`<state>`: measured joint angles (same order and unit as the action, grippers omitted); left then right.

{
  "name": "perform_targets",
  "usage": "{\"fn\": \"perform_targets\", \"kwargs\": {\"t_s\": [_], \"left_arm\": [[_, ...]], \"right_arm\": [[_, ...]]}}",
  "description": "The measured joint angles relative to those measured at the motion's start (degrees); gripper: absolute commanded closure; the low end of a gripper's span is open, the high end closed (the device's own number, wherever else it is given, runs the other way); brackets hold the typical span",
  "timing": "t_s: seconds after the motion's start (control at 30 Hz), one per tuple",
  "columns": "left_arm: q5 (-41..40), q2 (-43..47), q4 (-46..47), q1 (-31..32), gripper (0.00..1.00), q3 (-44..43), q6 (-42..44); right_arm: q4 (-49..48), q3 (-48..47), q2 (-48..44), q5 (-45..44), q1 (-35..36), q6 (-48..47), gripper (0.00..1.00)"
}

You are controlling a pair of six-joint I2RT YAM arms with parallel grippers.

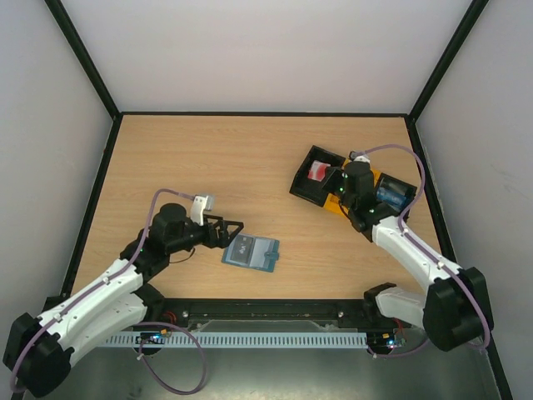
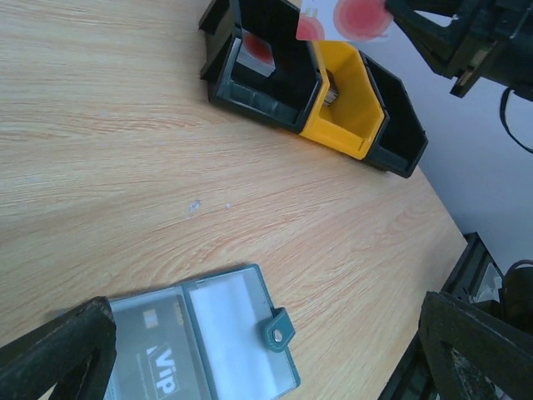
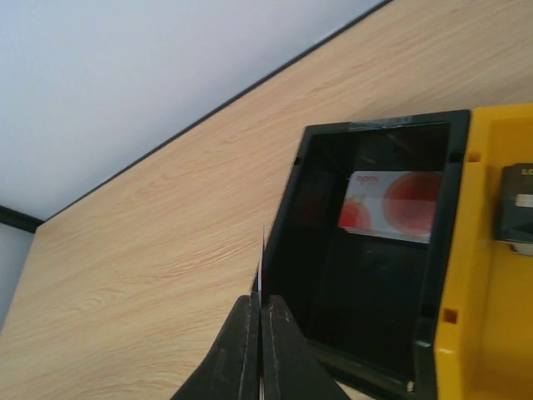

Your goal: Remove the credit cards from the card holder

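Observation:
The grey-blue card holder (image 1: 250, 252) lies open on the table. In the left wrist view (image 2: 208, 333) a dark VIP card (image 2: 146, 358) sits in its left pocket, the right pocket looks empty, and the closing tab (image 2: 280, 331) sticks out. My left gripper (image 1: 230, 228) is open just left of the holder and well above the table. My right gripper (image 1: 336, 182) is shut on a red-and-white card (image 2: 346, 18), seen edge-on in the right wrist view (image 3: 261, 267), above the tray's left compartment. Another red-and-white card (image 3: 391, 204) lies inside that compartment.
The black-and-yellow three-compartment tray (image 1: 304, 187) stands at the right middle of the table. Its yellow middle compartment (image 3: 491, 275) holds a dark item (image 3: 516, 204), and its right compartment holds something blue (image 1: 391, 196). Black frame posts and white walls bound the table.

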<state>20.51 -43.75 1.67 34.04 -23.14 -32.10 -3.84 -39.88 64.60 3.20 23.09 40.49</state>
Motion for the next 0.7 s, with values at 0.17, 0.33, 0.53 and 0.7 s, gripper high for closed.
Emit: {"fn": "perform_targets", "kwargs": {"t_s": [0.17, 0.33, 0.53, 0.7], "left_arm": [[-1.5, 1.5, -4.7, 0.0, 0.0, -2.5, 1.7], [-3.1, 6.0, -8.2, 0.0, 0.0, -5.1, 3.2], [-5.6, 9.6, -11.4, 0.0, 0.0, -6.9, 5.4], [-6.9, 10.3, -13.3, 0.0, 0.0, -7.0, 6.4]], "right_arm": [[-0.6, -1.2, 4.5, 2.4, -4.0, -0.6, 0.98], [-1.5, -4.0, 9.3, 3.0, -6.8, -1.8, 0.98], [-4.2, -6.8, 16.3, 5.3, -8.5, -2.1, 0.98], [-7.0, -7.5, 20.5, 5.8, -8.5, -1.4, 0.98]]}}
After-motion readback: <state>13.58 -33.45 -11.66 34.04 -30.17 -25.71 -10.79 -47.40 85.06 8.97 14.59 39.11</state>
